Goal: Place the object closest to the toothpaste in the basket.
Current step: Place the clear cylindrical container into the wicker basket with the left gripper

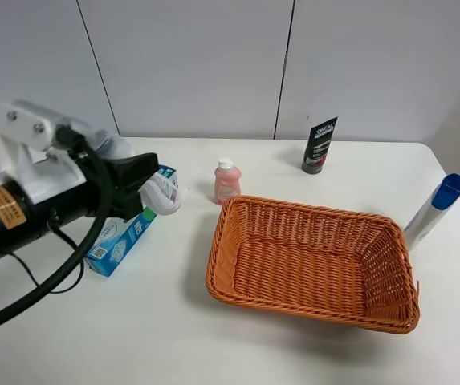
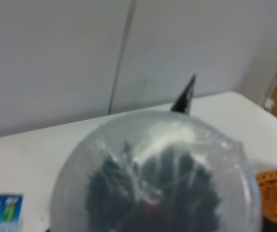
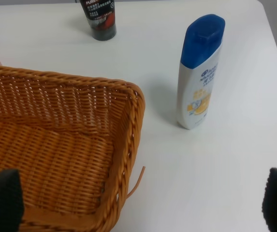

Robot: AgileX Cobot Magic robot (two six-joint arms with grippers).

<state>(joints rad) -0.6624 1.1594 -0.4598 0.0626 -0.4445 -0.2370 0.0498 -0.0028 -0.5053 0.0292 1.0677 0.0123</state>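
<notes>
While the left gripper (image 1: 159, 191) is hovering over the toothpaste box (image 1: 121, 241), a clear rounded thing (image 2: 157, 169) is masking its fingertips — the jaws are clamped on it. Just beyond its tip, toward the basket (image 1: 213, 265), the pink bottle (image 1: 227, 182) is standing upright near the rim, seemingly the box's nearest neighbour. This arm is lying nearer, stretched high above the table (image 1: 173, 337). The right gripper (image 3: 138, 203) is hanging wide open at the basket's far end — well apart from the bottle.
</notes>
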